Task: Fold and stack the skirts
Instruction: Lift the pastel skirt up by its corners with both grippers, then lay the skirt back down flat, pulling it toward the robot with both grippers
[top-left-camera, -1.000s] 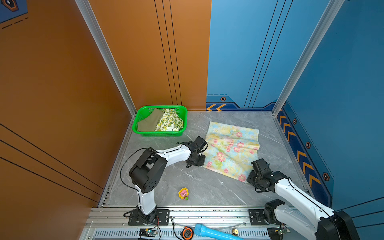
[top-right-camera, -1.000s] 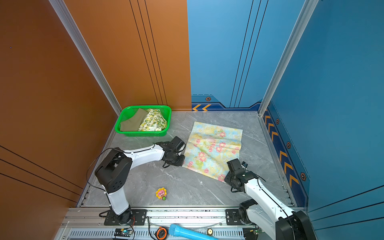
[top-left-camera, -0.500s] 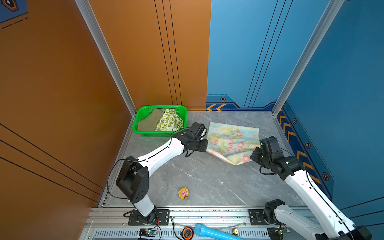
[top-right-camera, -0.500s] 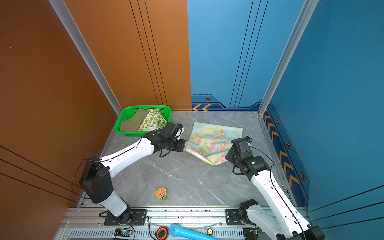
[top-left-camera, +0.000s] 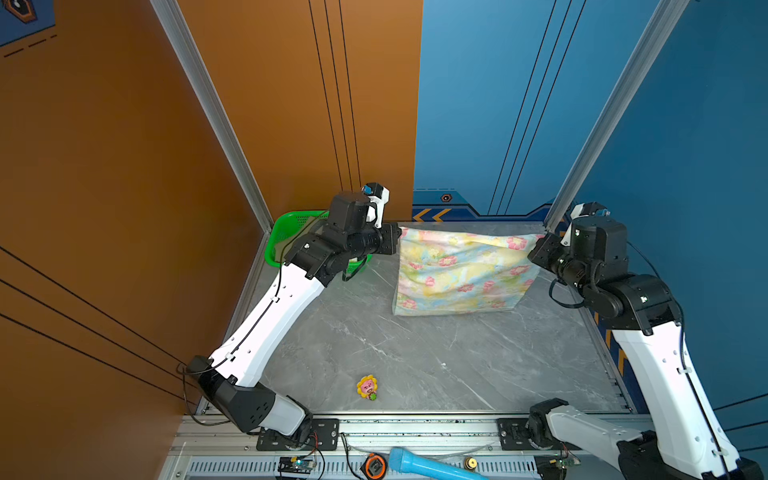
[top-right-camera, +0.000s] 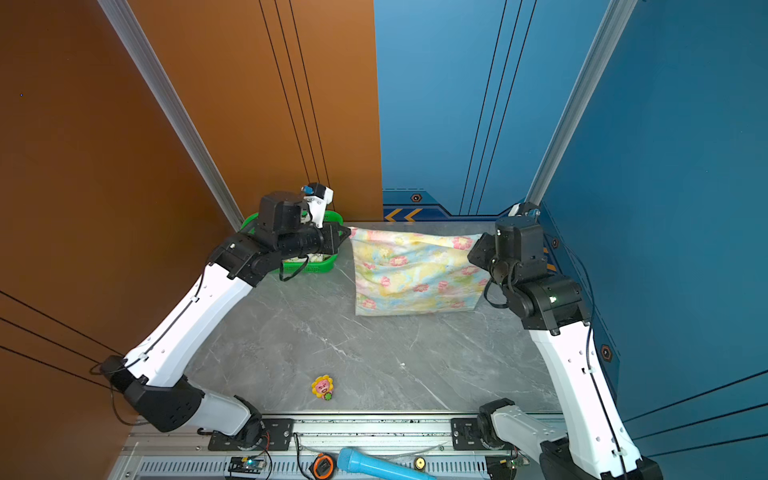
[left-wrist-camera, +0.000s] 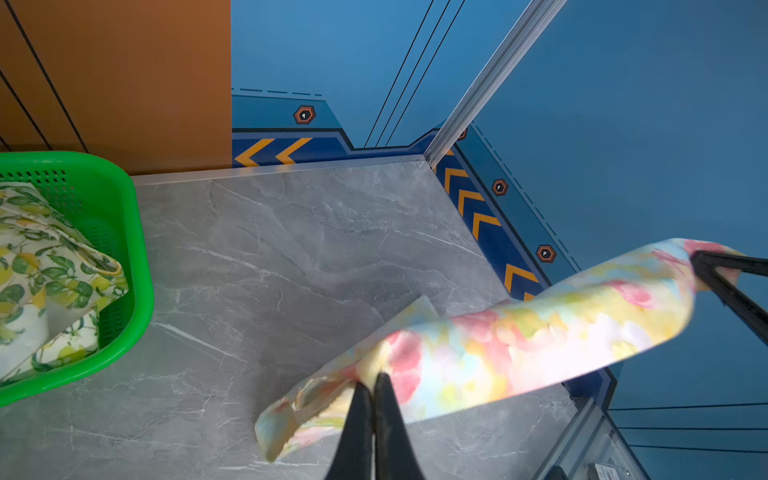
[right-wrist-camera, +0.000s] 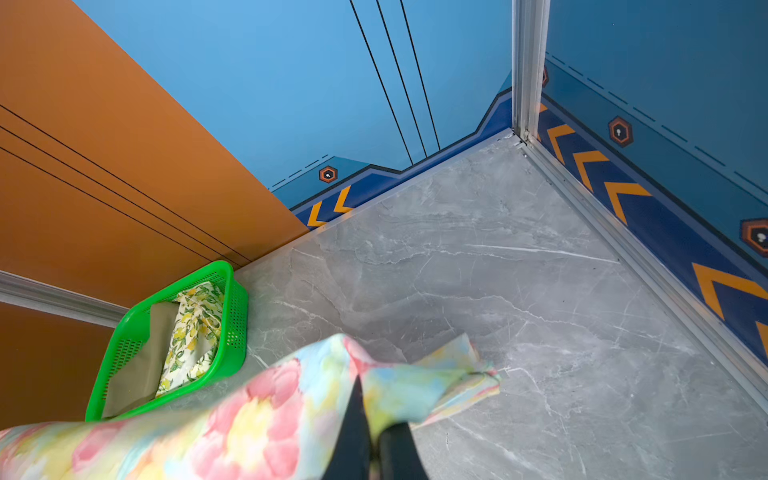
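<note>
The floral skirt (top-left-camera: 457, 270) is hanging stretched over the back of the grey table (top-left-camera: 415, 361), the left gripper (top-left-camera: 395, 242) and right gripper (top-left-camera: 535, 246) each pinching a top corner, while the lemon skirt (left-wrist-camera: 41, 266) and olive skirt (right-wrist-camera: 141, 365) are lying in the green basket (top-left-camera: 286, 224) nearby.

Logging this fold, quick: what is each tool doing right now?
Left tool: shut on one top corner of the floral skirt.
Right tool: shut on the floral skirt's other top corner.
</note>
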